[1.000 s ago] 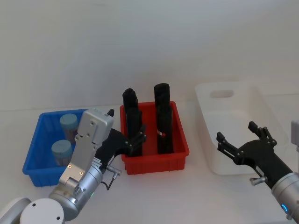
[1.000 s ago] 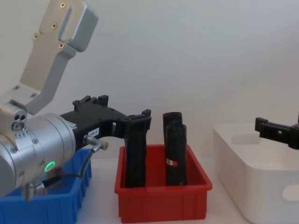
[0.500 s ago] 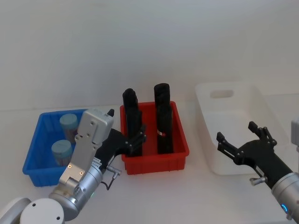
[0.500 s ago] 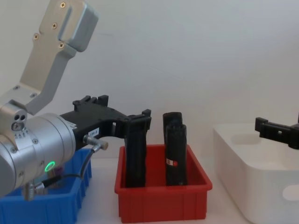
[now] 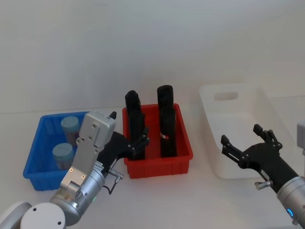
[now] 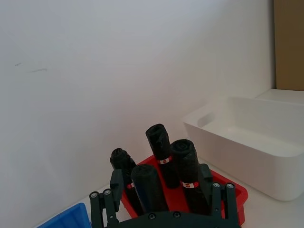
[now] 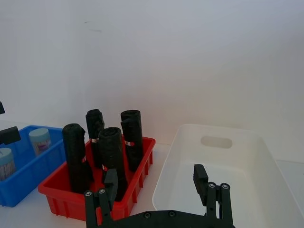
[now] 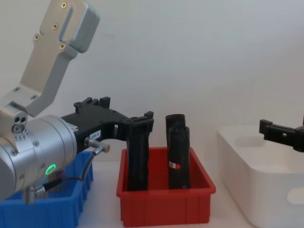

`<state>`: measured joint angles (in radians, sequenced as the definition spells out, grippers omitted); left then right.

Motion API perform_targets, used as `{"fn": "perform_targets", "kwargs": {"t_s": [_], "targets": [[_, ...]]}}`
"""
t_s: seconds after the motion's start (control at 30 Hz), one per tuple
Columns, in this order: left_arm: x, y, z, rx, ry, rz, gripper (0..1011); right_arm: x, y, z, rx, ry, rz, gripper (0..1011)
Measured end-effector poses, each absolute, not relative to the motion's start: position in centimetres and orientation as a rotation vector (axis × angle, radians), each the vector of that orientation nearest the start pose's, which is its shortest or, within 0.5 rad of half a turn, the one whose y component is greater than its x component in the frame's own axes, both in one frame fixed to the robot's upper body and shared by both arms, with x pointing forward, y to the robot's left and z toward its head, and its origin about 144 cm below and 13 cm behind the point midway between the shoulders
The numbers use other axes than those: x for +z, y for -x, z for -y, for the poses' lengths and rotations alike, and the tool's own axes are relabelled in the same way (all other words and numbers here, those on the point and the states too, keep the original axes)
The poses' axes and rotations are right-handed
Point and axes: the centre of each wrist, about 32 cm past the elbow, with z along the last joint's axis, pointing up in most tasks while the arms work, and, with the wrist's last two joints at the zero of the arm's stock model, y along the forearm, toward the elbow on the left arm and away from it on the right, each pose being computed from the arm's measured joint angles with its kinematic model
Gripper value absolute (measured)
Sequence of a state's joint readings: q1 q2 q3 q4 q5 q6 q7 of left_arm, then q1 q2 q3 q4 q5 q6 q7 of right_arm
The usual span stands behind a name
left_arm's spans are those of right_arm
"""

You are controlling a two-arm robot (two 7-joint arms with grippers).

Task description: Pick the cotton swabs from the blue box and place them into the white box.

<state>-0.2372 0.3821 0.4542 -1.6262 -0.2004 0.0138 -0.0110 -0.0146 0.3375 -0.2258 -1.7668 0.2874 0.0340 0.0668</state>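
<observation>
At the bottom left of the head view, the left gripper [image 5: 127, 126] is wide open and holds nothing. It hangs by the near left corner of the red bin [image 5: 157, 168], very close to the black rolls [image 5: 164, 119]. At the bottom right, the right gripper [image 5: 245, 138] is wide open and empty too, just in front of the white box [image 5: 208, 114]. A bit farther back on the left, the cotton swabs [image 5: 62, 153], two tubs, stand in the blue box [image 5: 33, 164].

I think the left gripper could knock a black roll when it turns to the blue box, because a finger is so close. It could also bump the blue wall and tip a tub.

The head view shows both tubs from above. In the chest view the big left arm [image 8: 33, 142] is in front of that spot. The right wrist view shows them at its left edge.
</observation>
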Motion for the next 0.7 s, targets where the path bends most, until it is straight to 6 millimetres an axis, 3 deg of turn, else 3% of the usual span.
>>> {"fn": "perform_targets", "kwargs": {"t_s": [0.7], "targets": [[120.46, -49.22, -19.85, 1.124, -0.06, 0.267, 1004, 118.87, -44.33, 23.71, -1.23, -0.026, 0.075, 1003]]}}
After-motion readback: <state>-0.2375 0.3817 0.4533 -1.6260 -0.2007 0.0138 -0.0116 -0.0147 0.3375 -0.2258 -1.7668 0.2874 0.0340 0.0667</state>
